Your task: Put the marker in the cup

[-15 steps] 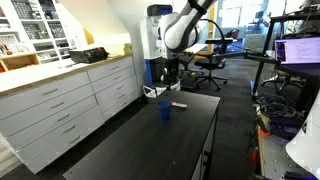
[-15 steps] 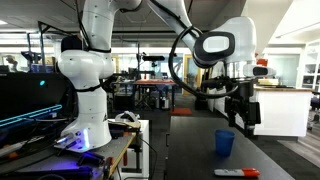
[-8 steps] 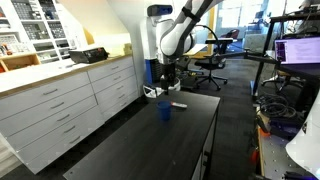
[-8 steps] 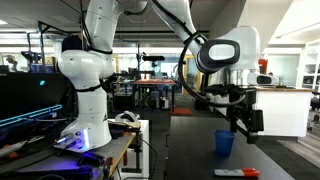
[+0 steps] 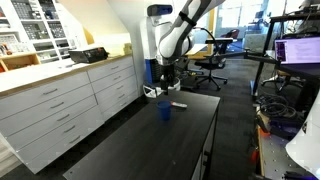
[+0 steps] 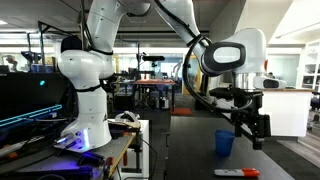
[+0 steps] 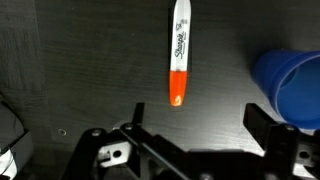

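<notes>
In the wrist view the jaws are seen spread wide and empty at the lower edge of the frame, held above the black desk (image 7: 80,60). Just beyond them the marker (image 7: 179,55) is laid flat on the desk. Its orange cap is turned toward the jaws and its white barrel runs away from them. The blue cup (image 7: 290,85) is stood upright to one side of the marker, near but not touching, and is cut off by the frame edge. The marker is judged not yet picked up. The wide opening is probably meant to let the slim barrel be straddled across its width before the jaws are closed. In an exterior view the arm (image 6: 215,55) is seen arched over from its white base, with the wrist pointed downward and the jaws hung low over the desk, close by the cup. Farther off, white drawer cabinets (image 5: 70,105) are lined along the wall.
</notes>
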Robot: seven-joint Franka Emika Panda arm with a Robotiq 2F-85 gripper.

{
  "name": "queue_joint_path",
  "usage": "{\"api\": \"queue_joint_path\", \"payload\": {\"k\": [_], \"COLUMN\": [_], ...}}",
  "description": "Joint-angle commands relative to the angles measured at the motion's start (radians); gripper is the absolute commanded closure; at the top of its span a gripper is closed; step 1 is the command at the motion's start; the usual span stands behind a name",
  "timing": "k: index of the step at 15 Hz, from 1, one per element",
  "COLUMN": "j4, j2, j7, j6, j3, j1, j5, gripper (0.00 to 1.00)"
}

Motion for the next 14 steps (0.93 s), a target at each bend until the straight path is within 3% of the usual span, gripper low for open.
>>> {"api": "queue_joint_path", "payload": {"k": [1,14], "j4": [0.041,0.043], "j2": [0.024,0.081], "j7": [0.006,-0.069], "j6": [-0.026,0.012], "j3": [-0.001,0.04], "j1": [-0.019,-0.061], "j5": [-0.002,0.052], "gripper": [0.0,0.0]}}
